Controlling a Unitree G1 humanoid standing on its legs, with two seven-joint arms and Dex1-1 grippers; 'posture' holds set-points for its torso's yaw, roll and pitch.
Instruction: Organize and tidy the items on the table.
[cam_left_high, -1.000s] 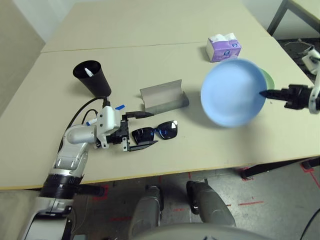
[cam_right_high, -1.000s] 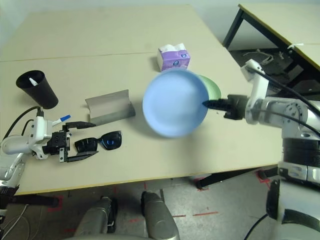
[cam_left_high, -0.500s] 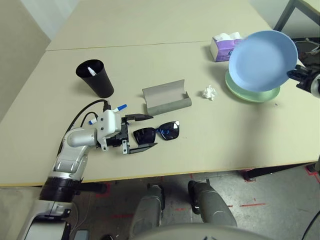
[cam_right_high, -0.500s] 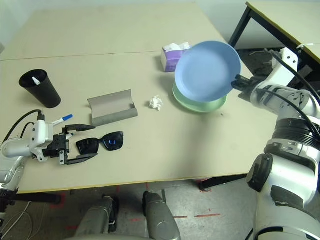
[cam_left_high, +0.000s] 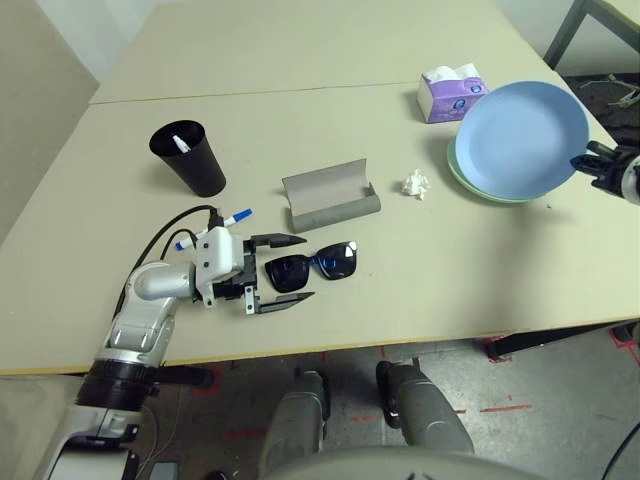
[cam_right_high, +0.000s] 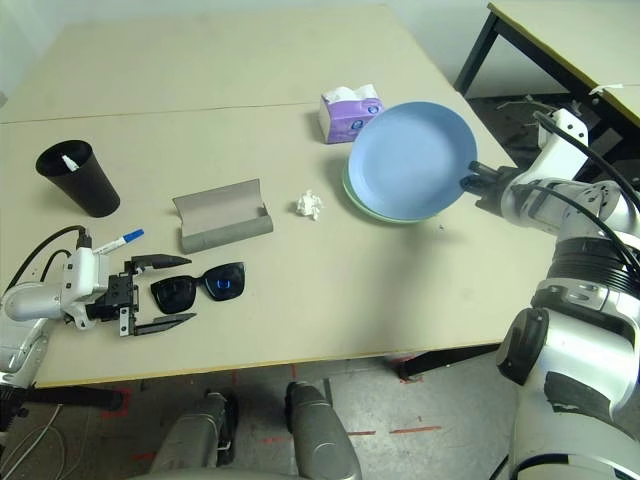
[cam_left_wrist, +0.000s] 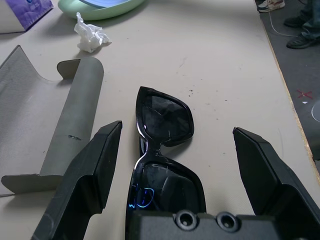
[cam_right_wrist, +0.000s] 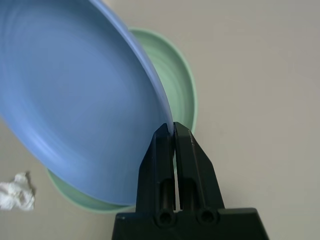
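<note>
Pinching the rim of the blue plate (cam_right_high: 411, 160), the right gripper (cam_right_wrist: 173, 131) is seen at the right side of the table (cam_left_high: 300, 60), its two black fingers pressed together on the plate's edge. The blue plate is held tilted above the green plate (cam_right_wrist: 175, 90), which lies flat on the table beneath it; whether the two plates touch cannot be told. A purple tissue pack (cam_left_high: 447, 94) stands just behind the plates, and a crumpled tissue (cam_left_high: 414, 185) lies on the table just to their left.

The left gripper (cam_left_wrist: 177, 170) is placed low over the near left part of the table, pointing toward the right, with its jaws spread wide. The black sunglasses (cam_left_high: 309, 266) lie on the table between the two open fingers (cam_left_wrist: 85, 185), with a gap on either side, so nothing is gripped. The grey glasses case (cam_left_high: 330, 198) lies open just behind the sunglasses, its lid raised.

A black cup (cam_left_high: 188, 158) stands toward the far left, tilted in appearance, with one white marker (cam_left_high: 179, 144) standing inside it. A second marker with a blue cap (cam_right_high: 124, 238) lies on the table beside the left wrist, partly hidden by a black cable (cam_left_high: 165, 233). A seam is seen running across the table behind the cup and the tissue pack.
</note>
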